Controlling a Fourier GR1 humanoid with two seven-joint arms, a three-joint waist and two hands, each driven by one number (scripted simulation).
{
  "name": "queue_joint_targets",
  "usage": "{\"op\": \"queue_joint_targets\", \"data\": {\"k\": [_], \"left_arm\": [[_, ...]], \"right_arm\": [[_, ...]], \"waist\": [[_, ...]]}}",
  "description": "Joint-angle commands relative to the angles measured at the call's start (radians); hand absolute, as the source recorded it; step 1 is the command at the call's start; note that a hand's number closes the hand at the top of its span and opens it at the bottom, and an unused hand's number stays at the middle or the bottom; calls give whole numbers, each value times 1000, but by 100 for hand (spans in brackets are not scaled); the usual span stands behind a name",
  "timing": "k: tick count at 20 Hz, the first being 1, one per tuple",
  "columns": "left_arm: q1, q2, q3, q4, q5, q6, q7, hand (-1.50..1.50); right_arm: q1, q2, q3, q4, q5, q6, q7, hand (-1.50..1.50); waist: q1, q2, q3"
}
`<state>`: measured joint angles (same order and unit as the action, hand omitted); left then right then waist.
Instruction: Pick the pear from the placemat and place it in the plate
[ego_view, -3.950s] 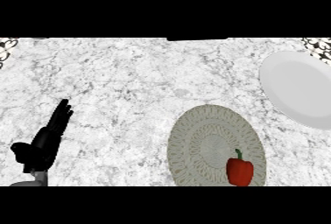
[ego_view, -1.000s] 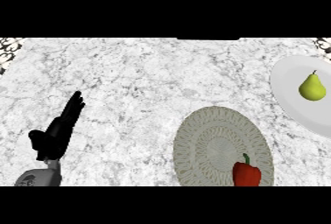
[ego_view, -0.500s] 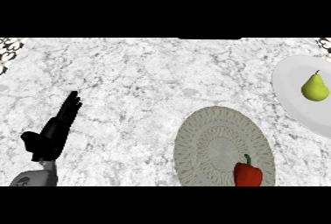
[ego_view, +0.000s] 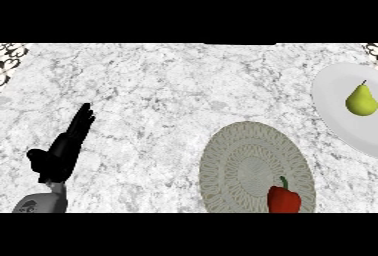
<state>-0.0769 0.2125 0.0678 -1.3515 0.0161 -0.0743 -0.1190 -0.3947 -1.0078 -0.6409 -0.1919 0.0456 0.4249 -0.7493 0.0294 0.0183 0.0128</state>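
Pear (ego_view: 361, 100) sat upright on the white plate (ego_view: 336, 122), far right. Red pepper (ego_view: 283, 199) was on the round placemat (ego_view: 240, 165). Left hand (ego_view: 63, 150) rested lower left over the bench (ego_view: 162, 90), fingers straight, holding nothing.

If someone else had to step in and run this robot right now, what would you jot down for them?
Left hand: open, fingers up, resting at the view's lower left, holding nothing. Right hand: out of view.
Pear: standing on the white plate at the right edge. Red pepper sits on the round placemat.
Done: pear is in the plate.
Left: nothing visible.
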Motion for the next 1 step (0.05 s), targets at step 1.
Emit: {"op": "queue_joint_targets", "data": {"k": [1], "left_arm": [[-13,-3,5,33,-2,0,-16,0]], "right_arm": [[44,6,-4,-1,0,53,-113,-150]], "waist": [[-9,4,1]]}}
